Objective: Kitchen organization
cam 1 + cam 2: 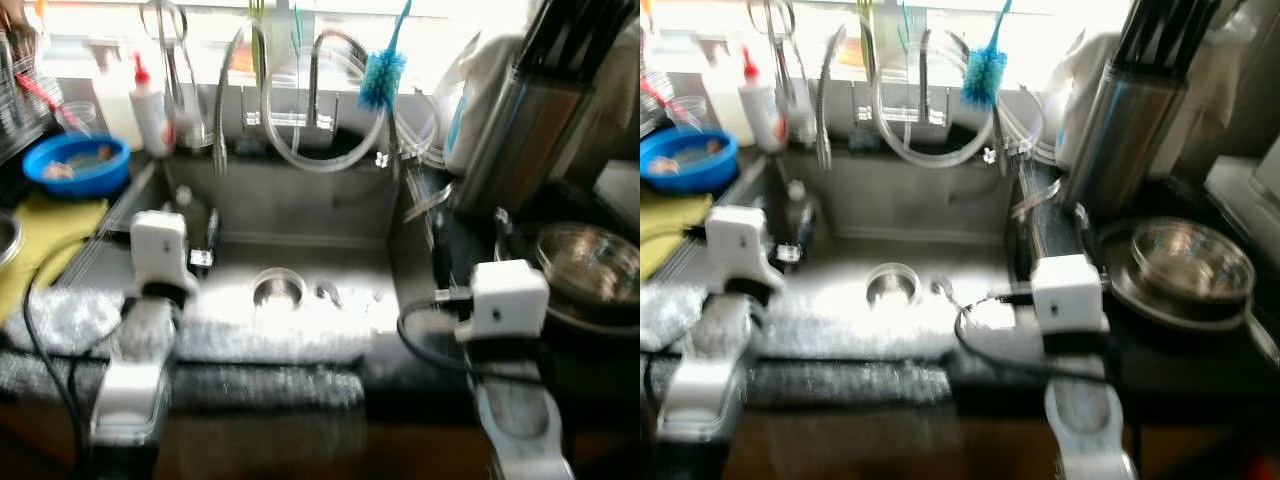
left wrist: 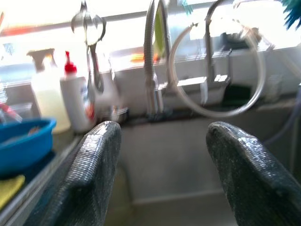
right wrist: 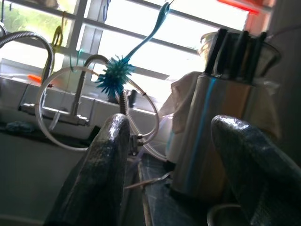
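On the far left of the worktop (image 1: pixel 470 250) lies a yellow cloth (image 1: pixel 45 235), and behind it stands a blue bowl (image 1: pixel 76 163) with some small things inside that are too blurred to name. Beside the bowl, near the window, are a pale spray bottle (image 2: pixel 47 94) and a white squeeze bottle with a red cap (image 1: pixel 150 110). The left gripper (image 2: pixel 160 174) hangs over the left part of the steel sink (image 1: pixel 290 205), its jaws apart with nothing between them. The sink basin looks bare and shiny, with a round drain (image 1: pixel 279 290) in the middle. Behind it rise the flexible steel faucet (image 1: pixel 235 80), a second tap (image 1: pixel 318 75) and a loop of clear hose (image 1: pixel 330 160). A blue bottle brush (image 1: pixel 382 75) hangs just above the hose. The right gripper (image 3: pixel 174 165) is over the right edge of the sink, jaws also apart and holding nothing. Ahead of it stands a tall steel knife holder with dark handles (image 3: pixel 216 117). To the right, on the dark worktop, a steel bowl (image 1: pixel 1190 258) sits in a dark pan (image 1: pixel 1145 300).
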